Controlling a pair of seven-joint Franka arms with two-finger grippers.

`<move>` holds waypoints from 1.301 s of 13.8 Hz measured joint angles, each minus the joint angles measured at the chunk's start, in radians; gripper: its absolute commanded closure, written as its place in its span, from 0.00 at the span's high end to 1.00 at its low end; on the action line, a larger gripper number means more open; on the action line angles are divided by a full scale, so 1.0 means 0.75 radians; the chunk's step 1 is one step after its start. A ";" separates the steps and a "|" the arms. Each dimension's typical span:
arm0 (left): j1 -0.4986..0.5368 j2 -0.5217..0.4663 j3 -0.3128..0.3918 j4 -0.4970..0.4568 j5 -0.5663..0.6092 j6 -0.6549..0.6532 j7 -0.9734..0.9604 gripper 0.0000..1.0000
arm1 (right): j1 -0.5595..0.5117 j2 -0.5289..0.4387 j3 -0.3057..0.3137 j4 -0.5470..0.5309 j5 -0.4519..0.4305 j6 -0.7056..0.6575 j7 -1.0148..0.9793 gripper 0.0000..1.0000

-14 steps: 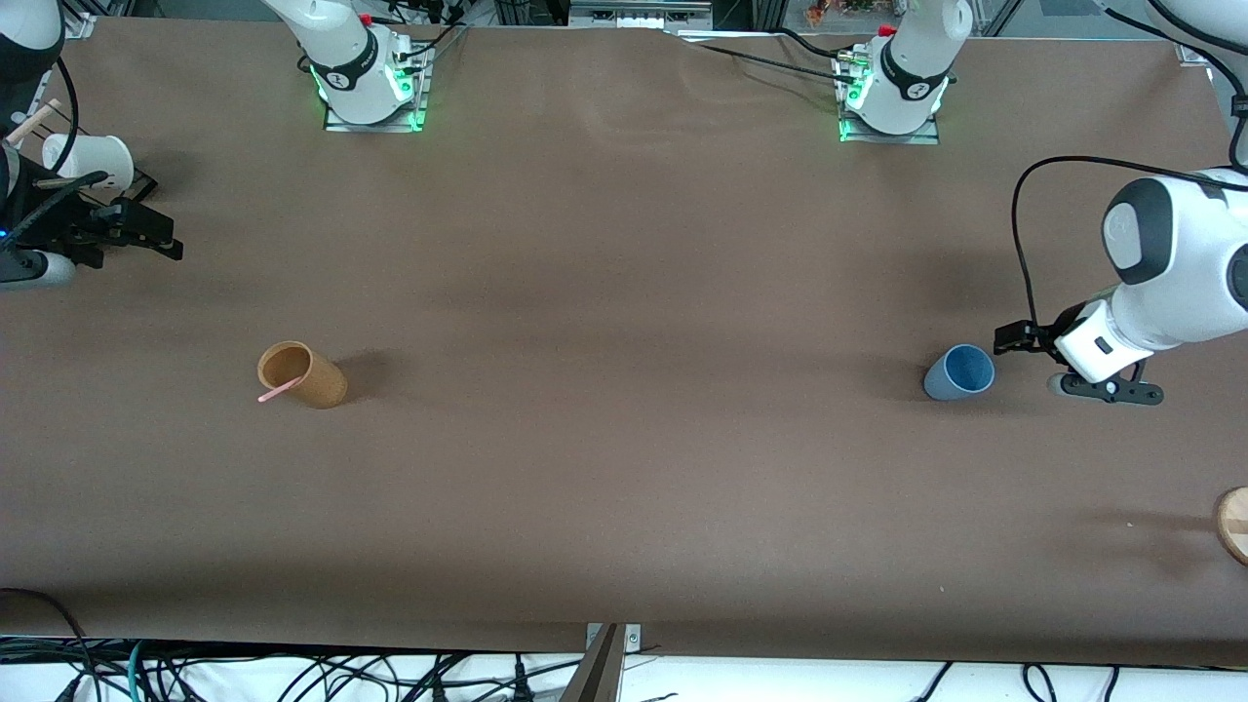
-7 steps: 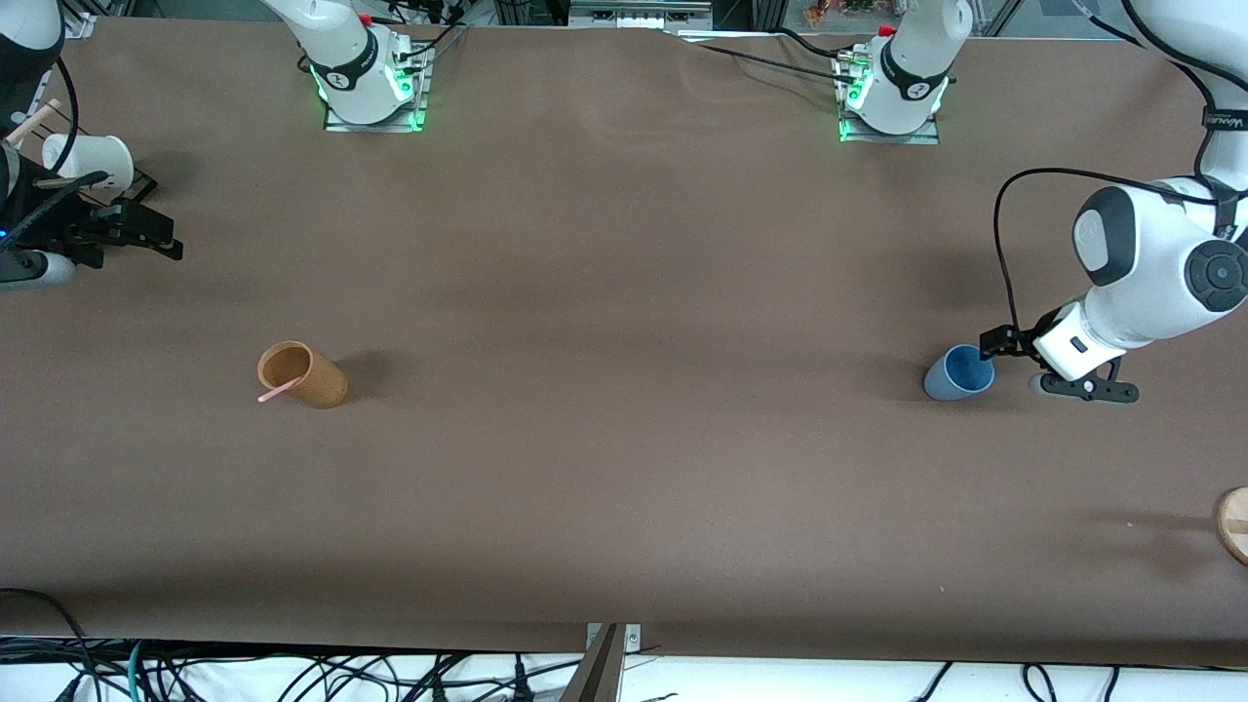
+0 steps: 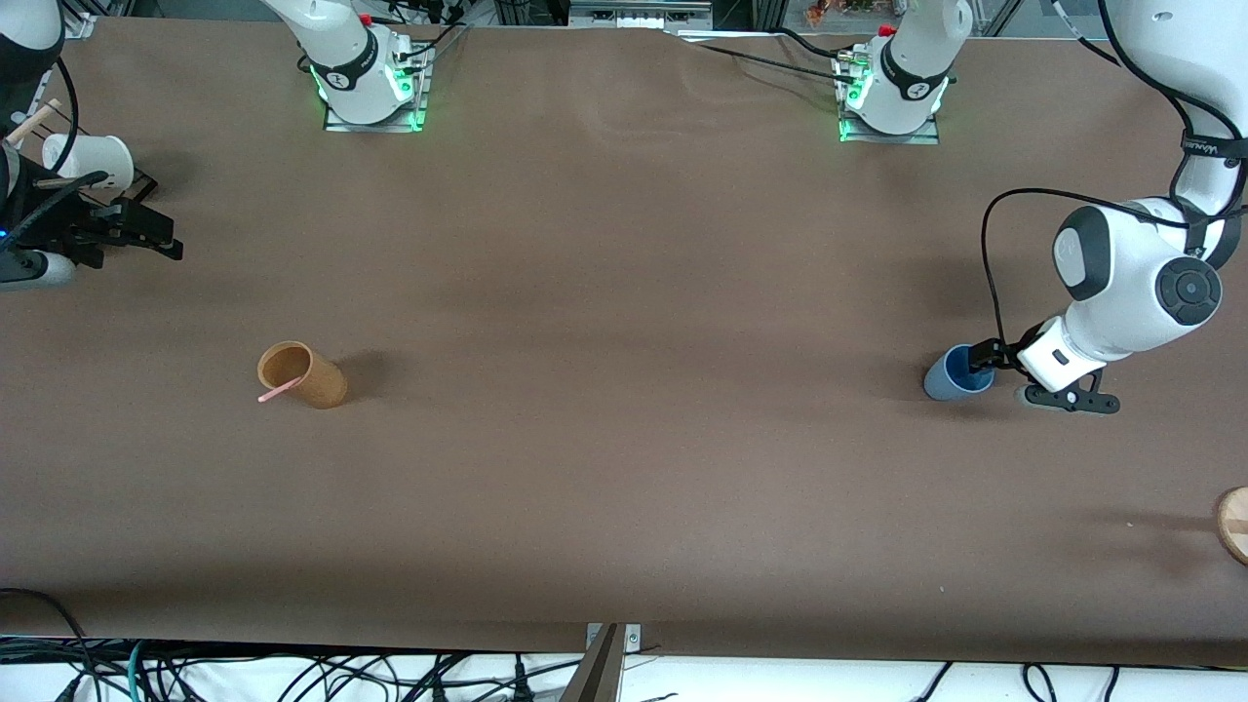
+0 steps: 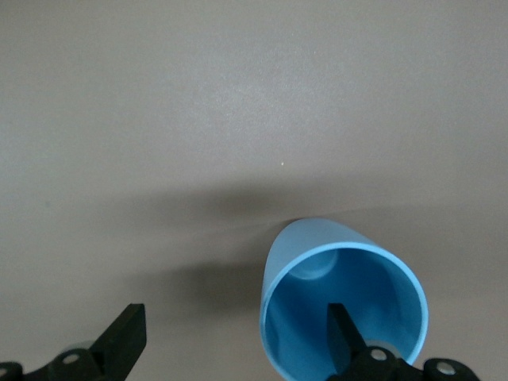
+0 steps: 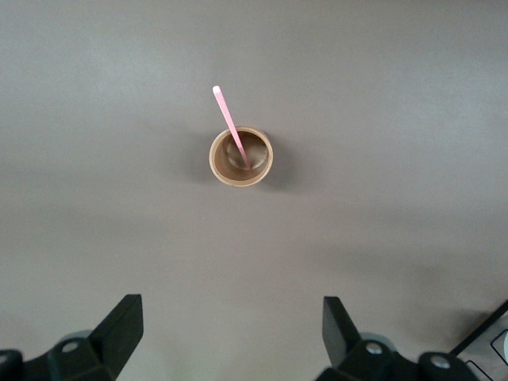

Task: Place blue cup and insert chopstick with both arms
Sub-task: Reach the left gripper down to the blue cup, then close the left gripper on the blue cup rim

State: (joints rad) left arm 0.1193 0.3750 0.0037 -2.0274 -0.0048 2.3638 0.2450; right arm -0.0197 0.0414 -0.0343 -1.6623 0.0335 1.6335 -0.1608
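The blue cup (image 3: 951, 378) stands upright toward the left arm's end of the table; it also shows in the left wrist view (image 4: 343, 309). My left gripper (image 3: 1024, 380) (image 4: 234, 337) is open and low at the cup. One finger (image 4: 343, 325) is inside the rim and the other is outside, over bare table. The pale-pink chopstick (image 3: 279, 392) (image 5: 231, 127) leans in the tan cork cup (image 3: 312, 378) (image 5: 240, 156) toward the right arm's end. My right gripper (image 3: 146, 234) (image 5: 230, 333) is open and empty, held high beside the white cup.
A white cup (image 3: 88, 161) with a light wooden stick (image 3: 34, 122) is at the right arm's end of the table. A round wooden object (image 3: 1233, 525) shows at the table edge at the left arm's end. The brown table (image 3: 624, 390) stretches between the cups.
My left gripper has moved in toward the blue cup, and one finger is now inside its rim. The right arm, both cups and the chopstick have not moved.
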 measured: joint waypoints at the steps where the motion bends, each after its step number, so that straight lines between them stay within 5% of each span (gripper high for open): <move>1: -0.002 0.006 -0.001 0.000 0.000 0.011 0.000 0.88 | 0.000 0.000 0.000 0.000 0.000 0.000 0.000 1.00; 3: -0.004 0.017 -0.004 0.000 0.000 0.022 0.000 0.64 | 0.000 0.000 0.000 0.000 0.000 0.000 0.000 1.00; 7: -0.006 0.020 -0.004 0.000 0.000 0.026 0.005 0.02 | 0.000 0.000 0.000 0.000 0.000 0.000 0.000 1.00; 15: -0.011 0.016 -0.007 0.007 0.000 0.024 0.008 0.00 | 0.000 0.000 -0.001 0.000 0.000 0.000 0.000 1.00; 18: -0.028 0.010 -0.012 0.102 0.000 -0.113 0.003 0.00 | 0.000 0.000 -0.001 0.000 0.000 0.000 0.000 1.00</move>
State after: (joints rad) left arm 0.0984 0.3823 -0.0055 -1.9510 -0.0047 2.2788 0.2476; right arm -0.0199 0.0418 -0.0353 -1.6623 0.0335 1.6335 -0.1609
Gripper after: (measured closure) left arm 0.952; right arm 0.000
